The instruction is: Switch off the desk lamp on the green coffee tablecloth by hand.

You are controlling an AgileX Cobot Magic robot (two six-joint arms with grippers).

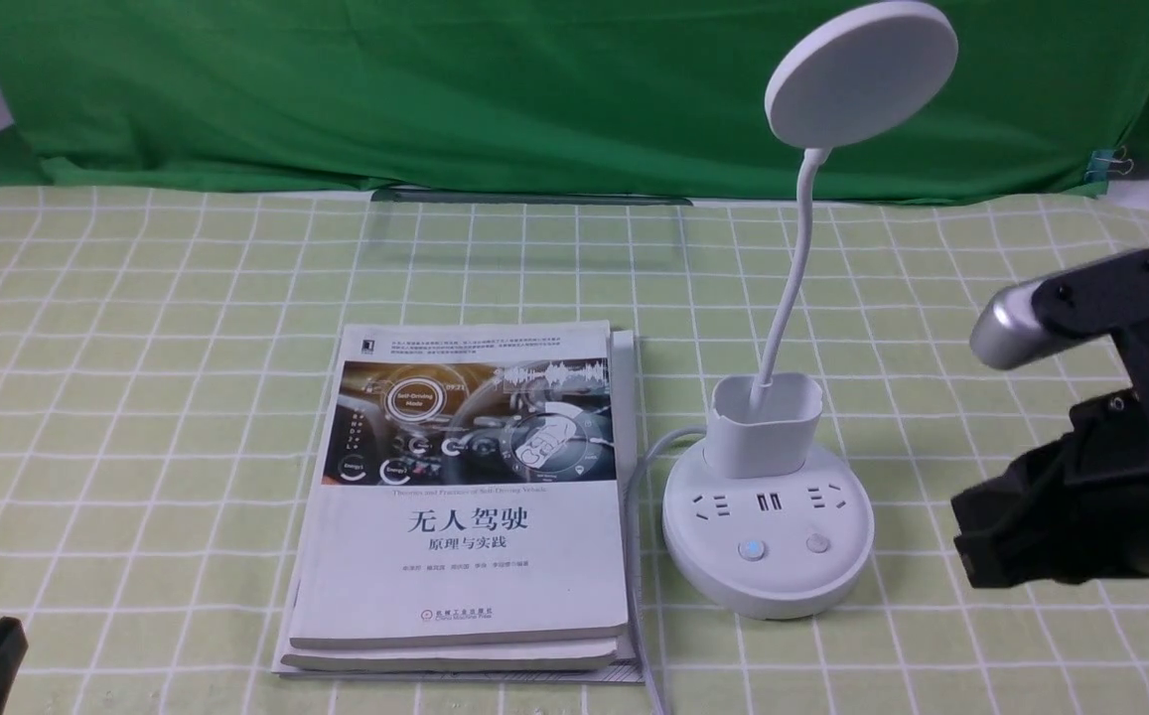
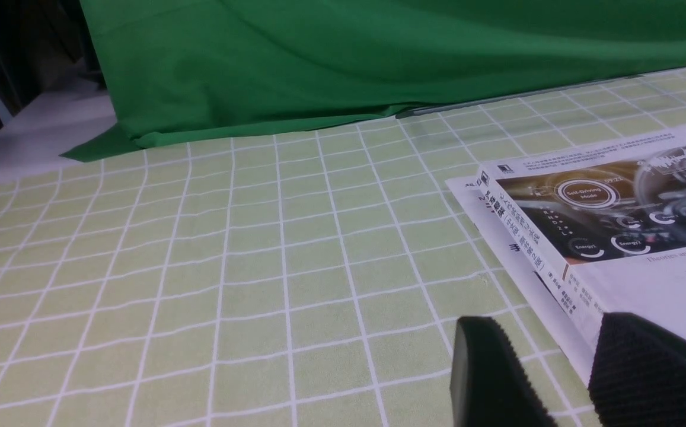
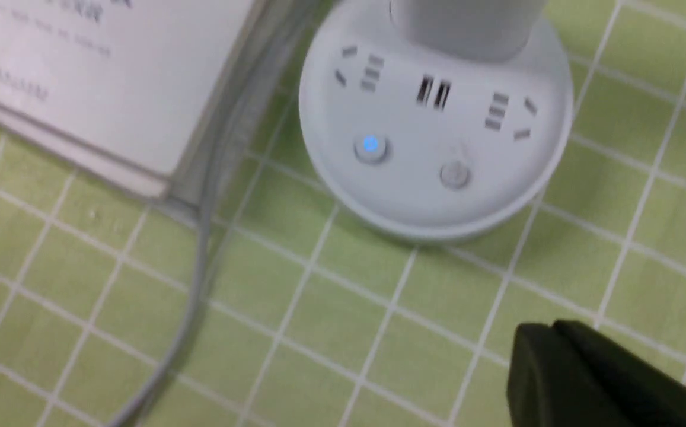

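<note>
The white desk lamp [image 1: 768,521] stands on the green coffee tablecloth [image 1: 137,397], right of centre, with its disc head [image 1: 860,71] up high. Its round base also shows in the right wrist view [image 3: 437,130], with a blue-lit button [image 3: 370,145] and a plain button [image 3: 454,174]. My right gripper [image 1: 971,551] is shut and empty. It hovers to the right of the base, apart from it; its tips show in the right wrist view [image 3: 541,344]. My left gripper [image 2: 547,356] is open and empty, raised at the front left, beside the books.
A stack of books [image 1: 465,497] lies left of the lamp, also seen in the left wrist view [image 2: 603,225]. The lamp's grey cord [image 1: 639,556] runs between books and base toward the front edge. A dark green backdrop [image 1: 435,89] hangs behind.
</note>
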